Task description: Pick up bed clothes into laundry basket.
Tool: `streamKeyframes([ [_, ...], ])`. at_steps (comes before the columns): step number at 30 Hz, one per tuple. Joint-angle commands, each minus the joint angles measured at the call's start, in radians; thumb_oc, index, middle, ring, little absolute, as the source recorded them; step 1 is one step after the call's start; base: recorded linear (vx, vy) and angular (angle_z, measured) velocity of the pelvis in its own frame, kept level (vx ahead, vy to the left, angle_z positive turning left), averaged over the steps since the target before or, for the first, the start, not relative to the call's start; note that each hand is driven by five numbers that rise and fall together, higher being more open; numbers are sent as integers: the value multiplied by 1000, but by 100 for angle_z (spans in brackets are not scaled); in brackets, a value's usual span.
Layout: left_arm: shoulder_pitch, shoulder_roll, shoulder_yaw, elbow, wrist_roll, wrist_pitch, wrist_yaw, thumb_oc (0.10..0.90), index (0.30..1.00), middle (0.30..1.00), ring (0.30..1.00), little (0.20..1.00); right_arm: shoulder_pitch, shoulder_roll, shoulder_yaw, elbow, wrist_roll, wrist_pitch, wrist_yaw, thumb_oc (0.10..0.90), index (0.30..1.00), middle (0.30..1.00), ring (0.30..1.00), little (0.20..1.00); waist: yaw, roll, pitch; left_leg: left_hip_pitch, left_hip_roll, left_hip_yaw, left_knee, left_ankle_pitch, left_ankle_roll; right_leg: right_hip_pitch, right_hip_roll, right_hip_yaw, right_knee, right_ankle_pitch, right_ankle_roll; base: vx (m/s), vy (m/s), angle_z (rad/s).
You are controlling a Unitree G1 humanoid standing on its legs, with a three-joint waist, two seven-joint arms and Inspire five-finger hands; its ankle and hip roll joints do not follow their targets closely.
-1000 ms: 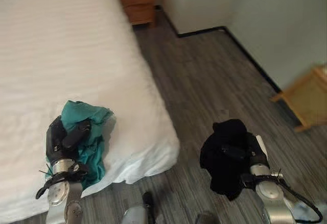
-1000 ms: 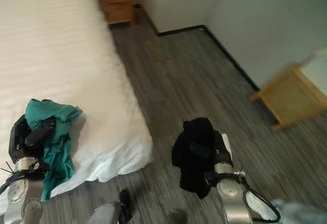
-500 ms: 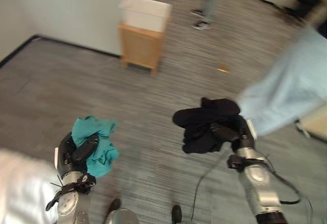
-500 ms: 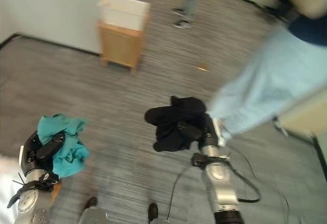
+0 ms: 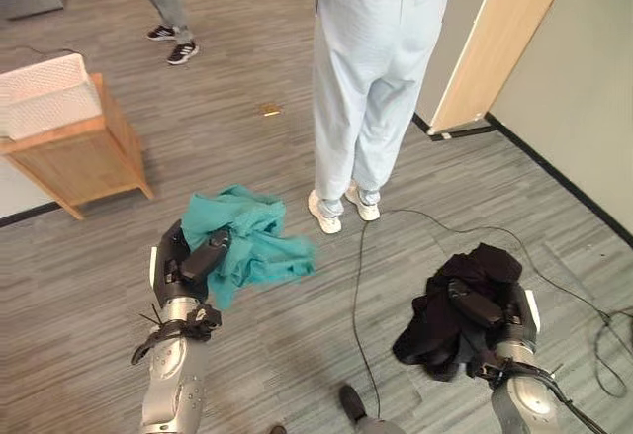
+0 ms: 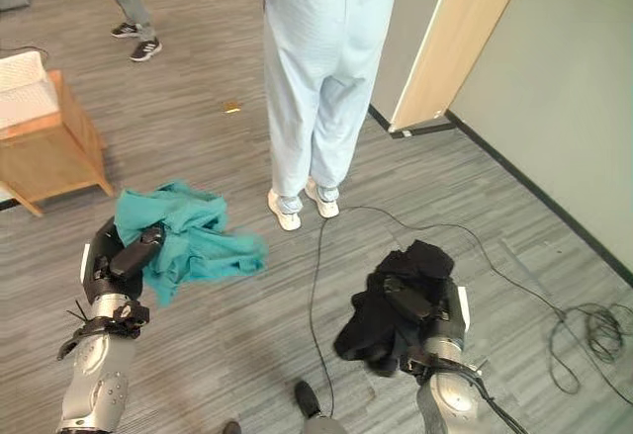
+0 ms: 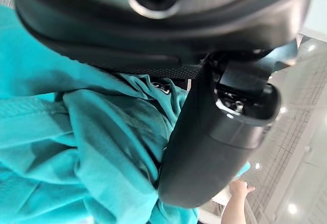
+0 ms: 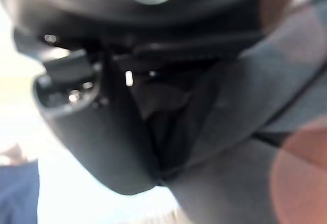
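My left hand (image 5: 183, 266) is shut on a teal garment (image 5: 252, 246), held above the wooden floor at the lower left; the cloth bunches over the hand and trails to the right. In the left wrist view the thumb (image 7: 214, 142) presses into the teal cloth (image 7: 66, 147). At the lower right my right hand (image 5: 495, 315) is shut on a black garment (image 5: 440, 320), which hangs in a clump to its left. A white laundry basket (image 5: 45, 93) rests on a wooden stand at the far left.
A person in pale blue trousers (image 5: 371, 68) and white shoes stands directly ahead, close to both hands. Another person's legs (image 5: 158, 4) show at the back left. A black cable (image 5: 358, 286) crosses the floor. A wooden door (image 5: 499, 39) and grey wall stand at right.
The whole view has swung on round the room: the bed is gone, the person stands straight ahead and the basket sits far left. Both hands still hold their garments.
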Motion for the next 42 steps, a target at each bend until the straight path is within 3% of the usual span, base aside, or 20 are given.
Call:
streamKeyframes([
  [1, -4, 98, 47, -101, 22, -99, -21, 400, 300, 300, 300, 300, -123, -49, -74, -131, 1, -123, 14, 400, 300, 300, 300, 300, 36, -29, -90, -44, -85, 15, -73, 55, 68, 29, 75, -34, 39, -96, -6, 26, 9, 11],
  [2, -3, 99, 48, -103, 22, -97, -21, 400, 300, 300, 300, 300, -119, -46, -72, -131, 2, -121, 15, 400, 300, 300, 300, 300, 37, -29, -92, -42, -85, 9, -75, 55, 68, 33, 74, -34, 39, -97, -6, 21, -1, 7],
  [3, 30, 260, -107, -38, 205, 58, -186, 400, 300, 300, 300, 300, -27, 37, -29, -16, 329, -64, 118, 400, 300, 300, 300, 300, 73, 37, -38, -86, 33, 108, -65, 111, -19, 66, -48, -297, 111, -211, -12, -5, 2, 3],
  [8, 26, 244, -123, -28, 173, 62, -194, 400, 300, 300, 300, 300, -19, 49, -30, -17, 329, -59, 120, 400, 300, 300, 300, 300, 74, 38, -47, -75, 37, 109, -77, 113, -15, 73, -47, -296, 114, -215, -9, -20, -3, 17],
  [11, 23, 239, -83, -26, 135, 49, -175, 400, 300, 300, 300, 300, -41, 4, -41, 6, 281, -56, 114, 400, 300, 300, 300, 300, 94, 35, -51, -76, 34, 84, -87, 131, -21, 86, -47, -321, 119, -225, -12, -19, -57, 7],
  [14, 35, 224, -20, -36, 84, 26, -144, 400, 300, 300, 300, 300, -97, -57, -41, 0, 219, -66, 112, 400, 300, 300, 300, 300, 134, 35, -41, -109, 22, 39, -89, 172, -47, 99, -44, -378, 98, -226, -20, -70, -89, 57],
  [17, 37, 197, 46, -36, 37, -2, -90, 400, 300, 300, 300, 300, -180, -117, -12, 10, 205, -76, 98, 400, 300, 300, 300, 300, 190, 17, -13, -181, -21, -1, -52, 189, -64, 113, -55, -452, 73, -226, -23, -170, -73, 96],
  [18, 36, 177, 71, -40, 21, -8, -67, 400, 300, 300, 300, 300, -208, -127, 0, -8, 203, -68, 95, 400, 300, 300, 300, 300, 201, -7, -2, -188, -10, 81, 27, 145, -49, 103, -85, -505, 80, -211, -14, -217, 4, 130],
  [19, 36, 176, 71, -40, 21, -7, -66, 400, 300, 300, 300, 300, -209, -128, 1, -8, 203, -68, 95, 400, 300, 300, 300, 300, 200, -6, -4, -195, -10, 81, 30, 147, -48, 98, -85, -505, 78, -206, -13, -216, 45, 128],
  [21, 44, 152, 87, -36, 9, -13, -67, 400, 300, 300, 300, 300, -212, -115, 6, -16, 203, -61, 103, 400, 300, 300, 300, 300, 203, -23, -12, -168, 12, 141, 66, 86, -41, 95, -111, -550, 68, -195, -6, -118, 89, 92],
  [23, 61, 132, 96, -29, 25, -10, -60, 400, 300, 300, 300, 300, -190, -98, 4, -42, 184, -53, 113, 400, 300, 300, 300, 300, 192, -23, -27, -120, 36, 183, 70, 36, -40, 99, -132, -590, 65, -198, 2, -76, 157, 64],
  [25, 94, 120, 100, -32, 45, -2, -66, 400, 300, 300, 300, 300, -147, -80, -18, -71, 161, -42, 121, 400, 300, 300, 300, 300, 172, -4, -43, -87, 42, 209, -6, 57, -24, 100, -132, -606, 76, -192, 8, 7, 206, 61],
  [27, 114, 105, 103, -29, 46, 0, -65, 400, 300, 300, 300, 300, -119, -55, -35, -76, 123, -47, 111, 400, 300, 300, 300, 300, 158, 7, -50, -84, 18, 205, -8, 41, 0, 80, -158, -593, 132, -203, 20, 35, 251, 61],
  [30, 110, 138, 95, -31, 65, -3, -74, 400, 300, 300, 300, 300, -115, -36, -41, -71, 105, -50, 107, 400, 300, 300, 300, 300, 133, 11, -26, -100, 4, 194, 26, 35, 9, 44, -160, -516, 209, -217, 33, -37, 118, 5],
  [32, 107, 161, 98, -36, 85, -10, -72, 400, 300, 300, 300, 300, -132, -30, -33, -55, 99, -51, 99, 400, 300, 300, 300, 300, 135, 8, -21, -101, 3, 194, 26, 28, 15, 25, -156, -455, 208, -208, 43, -68, 18, 10],
  [35, 110, 145, 106, -41, 70, -12, -74, 400, 300, 300, 300, 300, -132, -23, -34, -51, 104, -51, 100, 400, 300, 300, 300, 300, 149, -3, -35, -93, 4, 203, 13, 30, 17, 41, -161, -458, 156, -195, 39, 9, -26, -20],
  [42, 85, 114, 105, -21, 56, -26, -43, 400, 300, 300, 300, 300, -130, -49, -51, -70, 81, -62, 89, 400, 300, 300, 300, 300, 136, -32, -67, -65, 11, 206, -25, 37, 13, 86, -132, -427, 63, -189, 30, 50, -34, -17],
])
